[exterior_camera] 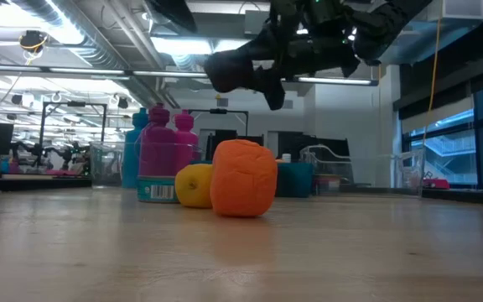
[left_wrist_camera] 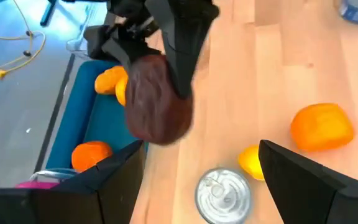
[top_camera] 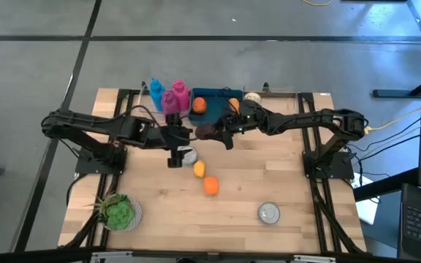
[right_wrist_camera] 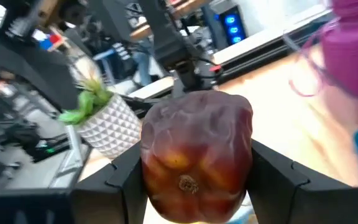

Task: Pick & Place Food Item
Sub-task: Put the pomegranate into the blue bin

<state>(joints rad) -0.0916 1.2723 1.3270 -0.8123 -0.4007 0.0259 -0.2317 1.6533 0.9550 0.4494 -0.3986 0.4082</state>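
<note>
Dark red fruit (right_wrist_camera: 197, 155) between right fingers (right_wrist_camera: 278, 177), aloft.

Around the wooden table (top_camera: 283, 183) lies a grey concrete floor (top_camera: 196, 66) crossed by dark seams; beyond the table's far edge, strip lights (exterior_camera: 183, 44) hang under ceiling ducts (exterior_camera: 82, 33); large windows (exterior_camera: 468, 143) stand to one side.

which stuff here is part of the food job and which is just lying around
In the job:
right pincer, shut on dark red fruit
blue bin holding orange food

Lying about:
two cans
pink bottles
potted plant
loose orange
yellow piece
left pincer, open over the table
</note>
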